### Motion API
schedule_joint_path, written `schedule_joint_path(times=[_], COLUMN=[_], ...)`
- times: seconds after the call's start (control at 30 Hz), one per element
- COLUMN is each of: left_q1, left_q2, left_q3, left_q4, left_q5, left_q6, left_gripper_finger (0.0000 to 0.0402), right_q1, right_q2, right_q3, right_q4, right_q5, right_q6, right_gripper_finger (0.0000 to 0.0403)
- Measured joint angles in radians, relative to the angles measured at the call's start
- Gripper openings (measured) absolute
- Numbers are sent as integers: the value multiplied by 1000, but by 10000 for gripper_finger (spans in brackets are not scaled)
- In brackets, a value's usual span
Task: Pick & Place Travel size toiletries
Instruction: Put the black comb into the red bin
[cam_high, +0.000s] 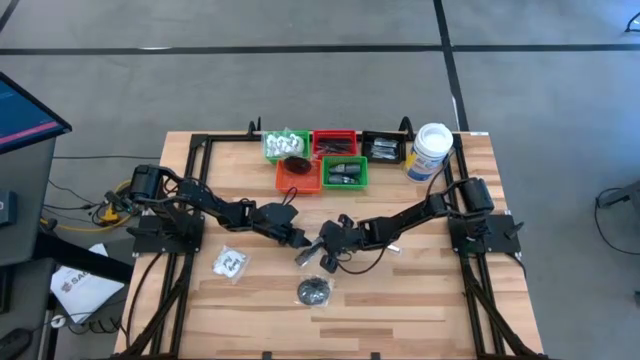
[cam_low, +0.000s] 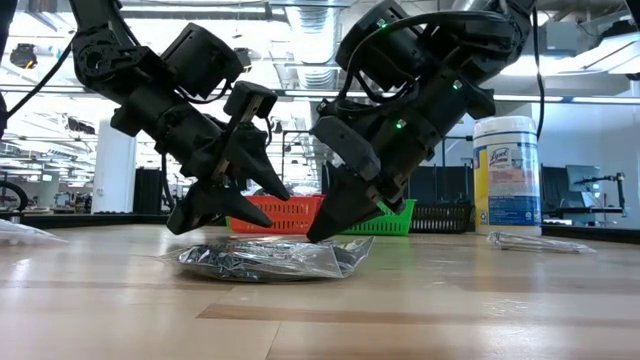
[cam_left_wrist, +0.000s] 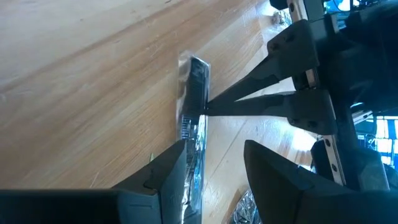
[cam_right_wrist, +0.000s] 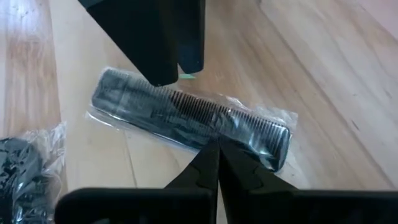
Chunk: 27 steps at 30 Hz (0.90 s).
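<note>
A black comb in a clear packet (cam_right_wrist: 186, 112) is held tilted in my right gripper near the middle of the wooden table. My right gripper (cam_right_wrist: 217, 144) is shut and comes down from the table's right, with its tips at the packet's long side. My left gripper (cam_left_wrist: 214, 146) is open and comes from the table's left. It stands over the comb's other end, one finger (cam_right_wrist: 163, 68) above the comb and the other beside it. A clear packet with white contents (cam_high: 231, 263) and a black round piece in plastic (cam_high: 314, 291) lie nearer the front edge. My right gripper has its shut fingertips against the comb packet's long edge near the middle (cam_right_wrist: 214, 135). The fingers slant down from the table's right and hold the comb tilted by the packet's edge. My left gripper has one fingertip (cam_left_wrist: 177, 155) at the packet's end; whether it touches, I cannot tell.
Green (cam_high: 285, 146), red (cam_high: 334, 142), black (cam_high: 383, 147), orange (cam_high: 298, 175) and a second green tray (cam_high: 345, 172) stand at the far edge, some holding small items. A tall white canister (cam_high: 430, 150) stands at the back right. Bare wood lies toward the front.
</note>
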Motion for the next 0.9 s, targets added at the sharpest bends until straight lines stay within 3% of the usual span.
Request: schedule_joint_path(times=[0.37, 0.9], left_q1=[-2, 3], left_q2=[49, 59], left_q3=[6, 2], left_q4=[20, 20], left_q5=[96, 78], left_q6=[-25, -30], left_gripper_finger=[157, 157], right_q1=[2, 13], right_q2=[16, 21], right_q3=[1, 0], right_q4=[4, -6], right_q5=[-35, -31], right_q6=[18, 19], right_gripper_finger=[0, 0])
